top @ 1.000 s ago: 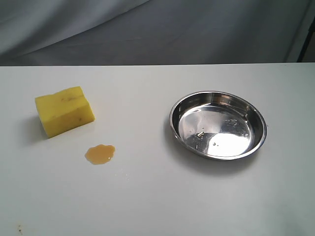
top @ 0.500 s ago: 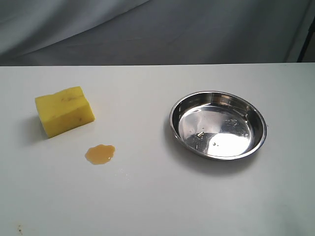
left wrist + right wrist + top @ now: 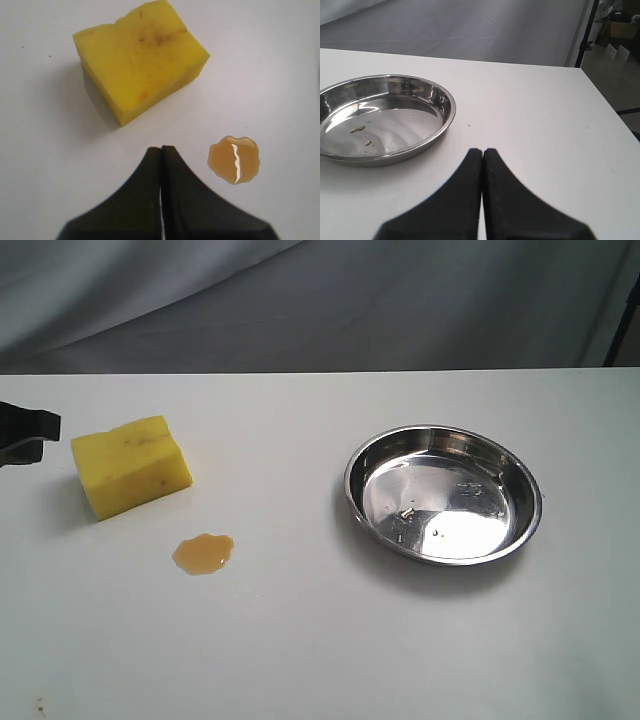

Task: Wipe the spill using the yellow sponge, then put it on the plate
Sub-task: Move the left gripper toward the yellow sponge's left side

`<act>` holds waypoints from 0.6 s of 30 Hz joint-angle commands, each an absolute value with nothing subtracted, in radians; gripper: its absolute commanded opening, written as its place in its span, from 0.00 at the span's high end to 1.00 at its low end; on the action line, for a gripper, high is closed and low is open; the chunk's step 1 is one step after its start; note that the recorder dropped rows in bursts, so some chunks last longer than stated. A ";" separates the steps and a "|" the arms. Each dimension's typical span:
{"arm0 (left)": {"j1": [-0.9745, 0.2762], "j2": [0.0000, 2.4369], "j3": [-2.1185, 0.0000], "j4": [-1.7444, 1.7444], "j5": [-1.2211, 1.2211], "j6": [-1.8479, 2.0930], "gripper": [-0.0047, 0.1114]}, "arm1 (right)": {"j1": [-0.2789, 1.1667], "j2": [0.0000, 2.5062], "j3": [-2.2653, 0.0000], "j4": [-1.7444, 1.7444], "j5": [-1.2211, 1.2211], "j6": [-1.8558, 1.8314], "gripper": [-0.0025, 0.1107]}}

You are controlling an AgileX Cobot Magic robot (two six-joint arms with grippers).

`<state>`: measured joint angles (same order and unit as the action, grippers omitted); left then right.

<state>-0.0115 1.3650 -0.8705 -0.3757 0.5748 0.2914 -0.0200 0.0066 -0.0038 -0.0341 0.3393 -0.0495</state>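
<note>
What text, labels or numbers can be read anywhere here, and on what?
No readable text in any view.
Plate: faint marks on its floor, too blurred to read.
Sponge: brownish stains only, no print.

The left hand (image 3: 161, 148) and right hand (image 3: 482, 150) look alike: matte black, smooth, each with two wide fingers (image 3: 131, 202) flaring at the base and narrowing to blunt tips.
</note>
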 commanded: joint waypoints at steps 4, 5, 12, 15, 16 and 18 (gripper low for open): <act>-0.016 1.367 -0.880 -0.386 0.581 0.297 0.96 | -0.019 0.000 0.000 -0.041 0.336 -0.045 0.98; -0.016 1.367 -0.880 -0.386 0.581 0.297 0.96 | -0.019 0.000 0.000 -0.041 0.336 -0.045 0.98; -0.016 1.367 -0.880 -0.386 0.573 0.297 0.96 | -0.019 0.000 0.000 -0.041 0.336 -0.045 0.98; -0.016 1.367 -0.880 -0.386 0.573 0.297 0.96 | -0.019 0.000 0.000 -0.041 0.336 -0.045 0.98; -0.016 1.367 -0.880 -0.386 0.573 0.297 0.96 | -0.019 0.000 0.000 -0.041 0.336 -0.045 0.98; -0.016 1.367 -0.880 -0.386 0.573 0.297 0.96 | -0.019 0.000 0.000 -0.041 0.336 -0.045 0.98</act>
<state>-0.0115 1.3650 -0.8742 -0.3775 0.5789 0.2937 -0.0200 0.0066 -0.0038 -0.0341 0.3393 -0.0495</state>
